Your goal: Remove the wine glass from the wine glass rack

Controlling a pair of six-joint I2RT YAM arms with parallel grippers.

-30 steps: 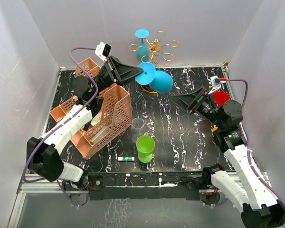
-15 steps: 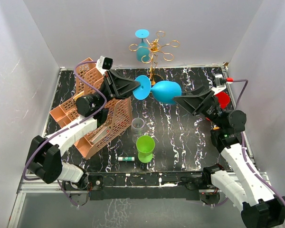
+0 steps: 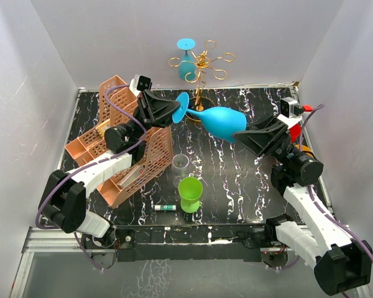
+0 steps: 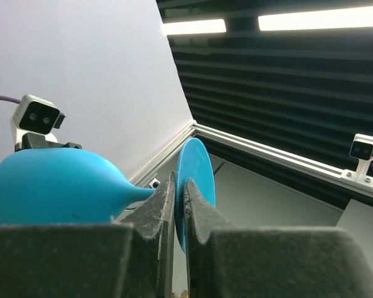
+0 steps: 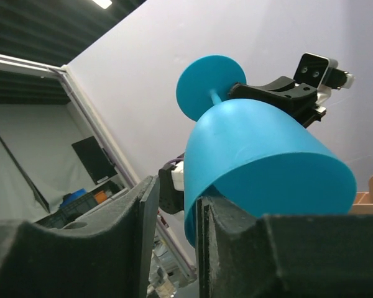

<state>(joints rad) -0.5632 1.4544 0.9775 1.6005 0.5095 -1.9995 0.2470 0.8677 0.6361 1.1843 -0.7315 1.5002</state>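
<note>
A blue wine glass point(image 3: 221, 119) lies level in the air above the black marbled table point(image 3: 248, 186), between the two arms. My left gripper point(image 3: 178, 109) is shut on its round foot point(image 4: 198, 171), pinched between the fingers point(image 4: 161, 205). My right gripper point(image 3: 244, 133) straddles the rim of the bowl point(image 5: 261, 155). One finger point(image 5: 230, 230) is inside the bowl. The other finger point(image 5: 140, 217) stands outside with a gap to the wall. The gold wire wine glass rack point(image 3: 202, 62) stands at the back, and a second blue glass point(image 3: 186, 59) hangs from it upside down.
A pink mesh organizer point(image 3: 133, 149) lies tipped at the left under the left arm. A clear cup point(image 3: 181, 163) and a green cup point(image 3: 190, 191) stand mid-table. A small tube point(image 3: 165, 207) lies near the front edge. Grey walls close in three sides.
The left gripper swung the blue glass rightward until it lay level. The right gripper came up to the bowl, and its jaws narrowed around the rim.
</note>
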